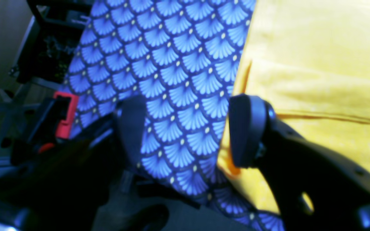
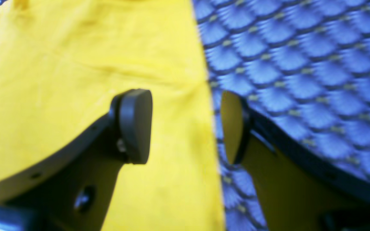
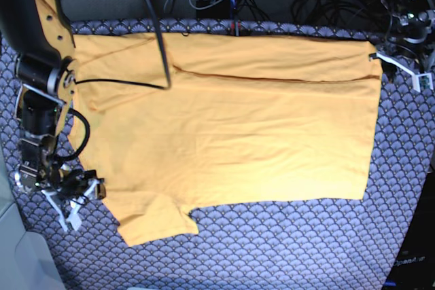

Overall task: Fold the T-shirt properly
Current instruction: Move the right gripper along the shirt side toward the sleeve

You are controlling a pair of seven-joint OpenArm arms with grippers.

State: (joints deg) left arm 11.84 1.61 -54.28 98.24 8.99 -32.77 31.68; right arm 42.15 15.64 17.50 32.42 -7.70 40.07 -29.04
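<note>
1. The yellow-orange T-shirt [image 3: 231, 134] is lying spread flat on the worktop, on top of the blue scale-patterned cloth [image 3: 285, 242], with its long axis running side to side in the base view. One short sleeve [image 3: 153, 219] is sticking out at the near left.
2. The right gripper [image 2: 185, 126] is sitting right over the shirt's edge: one jaw is over yellow fabric, the other over the blue cloth. Jaws are standing wide, holding nothing.
3. The left gripper [image 1: 185, 131] is hanging at the opposite end, by the far corner in the base view. Its jaws are also wide and empty, and the shirt's hem is running just beside one of them.
4. The right gripper is lower over the worktop than the left, so I'd guess it is better placed for pinching its own edge.
</note>
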